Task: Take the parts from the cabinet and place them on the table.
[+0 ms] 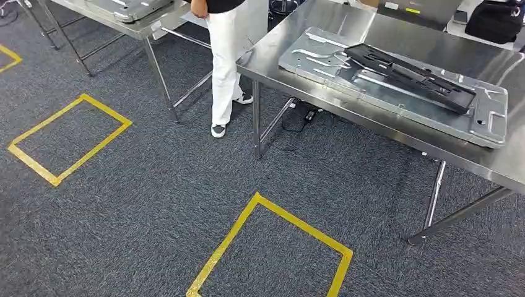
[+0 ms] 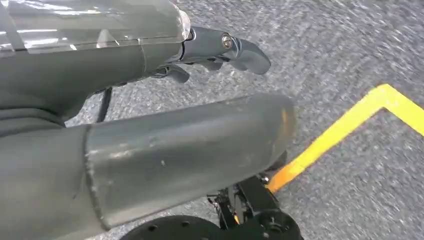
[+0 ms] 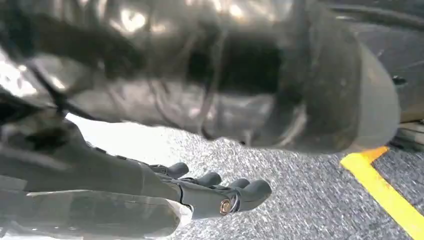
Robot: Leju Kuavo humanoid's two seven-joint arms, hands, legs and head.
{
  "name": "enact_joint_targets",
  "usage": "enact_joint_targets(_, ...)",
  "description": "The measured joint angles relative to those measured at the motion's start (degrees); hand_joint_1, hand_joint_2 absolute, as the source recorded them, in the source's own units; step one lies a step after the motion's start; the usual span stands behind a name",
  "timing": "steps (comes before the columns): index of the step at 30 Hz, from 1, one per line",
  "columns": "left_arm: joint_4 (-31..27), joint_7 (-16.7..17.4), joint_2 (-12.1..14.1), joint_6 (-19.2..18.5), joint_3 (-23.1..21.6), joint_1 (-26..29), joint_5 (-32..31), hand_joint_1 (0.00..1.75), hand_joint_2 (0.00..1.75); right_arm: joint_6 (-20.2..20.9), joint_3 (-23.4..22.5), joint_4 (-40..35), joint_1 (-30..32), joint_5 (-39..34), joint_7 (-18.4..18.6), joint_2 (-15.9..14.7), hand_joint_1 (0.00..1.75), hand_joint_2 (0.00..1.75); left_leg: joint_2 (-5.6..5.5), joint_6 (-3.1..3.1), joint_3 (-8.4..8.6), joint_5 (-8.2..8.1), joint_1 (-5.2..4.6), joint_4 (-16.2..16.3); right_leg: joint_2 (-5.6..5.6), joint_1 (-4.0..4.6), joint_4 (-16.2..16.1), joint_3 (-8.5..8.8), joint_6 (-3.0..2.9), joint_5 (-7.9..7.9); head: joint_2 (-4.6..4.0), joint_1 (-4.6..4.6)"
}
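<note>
Both arms hang over the carpet; left robot hand (image 2: 220, 52) and right robot hand (image 3: 215, 192) appear released, grasping nothing. A black part (image 1: 408, 77) lies on the table (image 1: 396, 34), well ahead of both. Judged step: returning to the cabinet for another part.

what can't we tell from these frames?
- Person by the table, head view: cut off above the waist by the top edge.
- Black bag, head view: cropped at the top right corner.
- Black part on the metal panel, head view: details too small.
- Right hand, right wrist view: fingers partly hidden by one another.
</note>
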Motion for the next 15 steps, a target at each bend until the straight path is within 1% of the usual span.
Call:
enact_joint_targets(1, 0.09, 0.0, 0.0, 0.0, 0.0, -0.01, 0.0, 0.0, 0.0, 0.0, -0.07, 0.02, -0.02, -0.02, 0.24, 0.0, 0.0, 0.0, -0.4, 0.27, -0.28, 0.13, -0.07, -0.02, 2.89, 0.0, 1.83, -0.75, 0.19, -1.64, 0.0, 0.02)
enact_joint_targets(2, 0.11, 0.0, 0.0, 0.0, -0.02, -0.13, -0.04, 0.0, 0.0, 0.0, -0.22, 0.05, -0.01, -0.02, 0.33, 0.0, 0.0, 0.0, -0.86, 0.6, -0.53, 0.33, -0.11, -0.01, 4.56, -0.05, 5.35, -2.43, 0.2, -4.13, 0.0, 0.02)
enact_joint_targets(3, 0.17, 0.0, 0.0, 0.02, -0.04, -0.27, -0.04, 0.0, 0.0, 0.02, -0.39, 0.05, 0.01, -0.02, 0.33, 0.0, 0.0, 0.0, -1.31, 0.78, -0.77, 0.45, -0.26, 0.0, 5.32, -0.03, 10.07, -4.62, 0.17, -6.63, 0.0, 0.02)
enact_joint_targets(4, 0.22, 0.0, 0.02, 0.07, -0.04, -0.34, -0.07, 0.0, 0.0, 0.04, -0.57, 0.05, 0.01, 0.0, 0.33, 0.0, 0.0, 0.0, -1.97, 0.94, -0.99, 0.55, -0.39, 0.03, 5.6, 0.02, 14.66, -6.8, 0.11, -8.46, 0.0, 0.02)
enact_joint_targets(5, 0.22, 0.0, 0.02, 0.11, -0.04, -0.35, -0.07, 0.0, 0.0, 0.07, -0.7, 0.05, 0.01, 0.02, 0.31, 0.0, 0.0, 0.0, -2.69, 1.01, -1.14, 0.61, -0.51, 0.08, 5.7, 0.03, 17.76, -8.39, -0.02, -8.96, 0.0, 0.02)
enact_joint_targets(6, 0.24, 0.0, 0.02, 0.11, -0.04, -0.25, -0.09, 0.0, 0.0, 0.09, -0.83, 0.07, 0.02, 0.09, 0.24, 0.0, 0.0, 0.0, -3.44, 1.0, -1.1, 0.62, -0.61, 0.13, 5.75, 0.03, 17.7, -8.46, -0.19, -7.79, 0.0, 0.02)
enact_joint_targets(7, 0.24, 0.0, 0.02, 0.18, -0.04, -0.2, -0.09, 0.0, 0.0, 0.33, -0.9, 0.07, 0.03, 0.2, 0.15, 0.0, 0.0, 0.0, -4.25, 1.0, -1.02, 0.62, -0.68, 0.21, 5.88, 0.03, 14.94, -7.23, -0.42, -5.41, 0.0, 0.02)
enact_joint_targets(8, 0.28, 0.0, 0.02, 0.24, -0.04, -0.18, -0.09, 0.0, 0.0, 0.63, -0.96, 0.07, 0.03, 0.28, 0.0, -0.02, 0.0, 0.0, -5.11, 0.98, -0.91, 0.62, -0.77, 0.3, 6.31, 0.04, 10.09, -5.02, -0.77, -2.39, 0.0, 0.02)
enact_joint_targets(9, 0.41, 0.0, 0.02, 0.26, -0.04, -0.21, -0.09, 0.0, 0.0, 0.88, -1.05, 0.07, 0.03, 0.39, -0.18, -0.02, 0.0, 0.0, -5.83, 0.97, -0.86, 0.61, -0.81, 0.42, 7.57, 0.14, 5.08, -2.8, -1.19, 0.27, 0.0, 0.02)
enact_joint_targets(10, 0.57, 0.0, -0.02, 0.26, -0.07, -0.24, -0.09, 0.0, 0.0, 0.96, -1.18, 0.07, 0.02, 0.46, -0.33, -0.07, 0.0, 0.0, -6.29, 0.88, -1.19, 0.63, -0.67, 0.49, 10.81, 0.16, 1.75, -1.58, -1.73, 0.85, 0.0, 0.02)
enact_joint_targets(11, 0.61, 0.02, -0.02, 0.26, -0.07, -0.51, -0.13, 0.0, 0.0, 0.98, -1.31, 0.07, 0.07, 0.55, -0.42, -0.09, 0.0, 0.0, -6.93, 0.51, -1.48, 0.53, -1.08, 1.03, 11.3, -0.05, 0.36, -1.24, -1.79, 0.67, 0.0, 0.02)
enact_joint_targets(12, 0.61, 0.02, 0.0, 0.28, -0.09, -0.58, -0.11, 0.0, 0.0, 1.01, -1.31, 0.07, 0.03, 0.7, -0.55, -0.04, 0.0, 0.0, -7.51, 0.0, -1.87, 0.88, -0.67, 0.9, 10.52, 0.22, 0.6, -1.5, -1.61, 0.67, 0.0, -0.02)
enact_joint_targets(13, 0.63, 0.02, 0.02, 0.28, -0.09, -0.45, -0.09, 0.0, 0.0, 1.01, -1.31, 0.05, -0.02, 0.79, -0.57, -0.02, 0.0, 0.0, -8.14, -0.3, -2.08, 1.0, -0.52, 0.81, 10.06, 0.42, 0.57, -1.43, -1.65, 0.66, 0.0, 0.02)
enact_joint_targets(14, 0.61, 0.02, 0.02, 0.3, -0.07, -0.28, -0.09, 0.0, 0.0, 1.01, -1.31, 0.05, -0.1, 0.83, -0.55, -0.02, 0.0, 0.0, -8.86, -0.75, -2.16, 1.24, -0.35, 0.59, 9.43, 0.5, 0.39, -1.3, -1.83, 0.79, 0.0, 0.02)
enact_joint_targets(15, 0.61, 0.02, 0.26, 0.35, -0.07, -0.17, -0.07, 0.0, 0.0, 1.01, -1.33, 0.07, -0.09, 0.85, -0.55, 0.07, 0.0, 0.0, -9.16, -0.96, -2.33, 1.0, -0.57, 0.95, 8.52, -0.56, -0.65, -0.99, -2.35, 1.3, 0.0, 0.0)
